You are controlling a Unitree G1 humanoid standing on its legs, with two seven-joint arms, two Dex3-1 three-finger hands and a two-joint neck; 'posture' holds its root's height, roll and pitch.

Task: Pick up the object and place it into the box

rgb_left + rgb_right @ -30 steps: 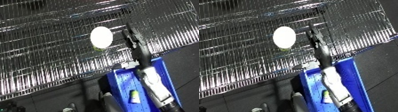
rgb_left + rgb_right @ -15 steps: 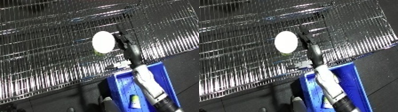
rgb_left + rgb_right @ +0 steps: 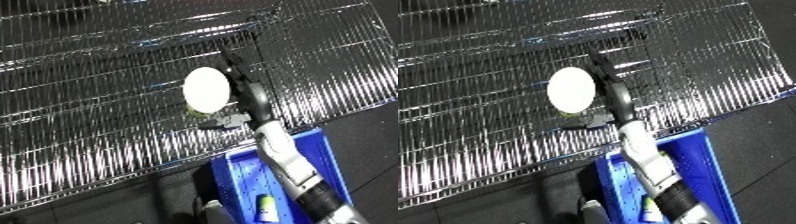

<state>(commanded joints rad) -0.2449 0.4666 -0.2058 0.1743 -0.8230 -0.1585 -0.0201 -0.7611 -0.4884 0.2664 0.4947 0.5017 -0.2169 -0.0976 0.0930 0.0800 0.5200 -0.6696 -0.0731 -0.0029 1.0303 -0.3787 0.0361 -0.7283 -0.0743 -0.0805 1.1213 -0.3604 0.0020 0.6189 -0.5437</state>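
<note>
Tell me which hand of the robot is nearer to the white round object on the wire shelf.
The right hand: it lies against the right edge of the white round object on the wire shelf. The left hand shows in neither view.

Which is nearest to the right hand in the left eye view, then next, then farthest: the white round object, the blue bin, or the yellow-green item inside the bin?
1. White round object, on the wire rack, right beside the right hand, to its left.
2. Blue bin, below the rack's front edge, down the forearm.
3. Yellow-green item, low inside the bin, farthest.
</note>
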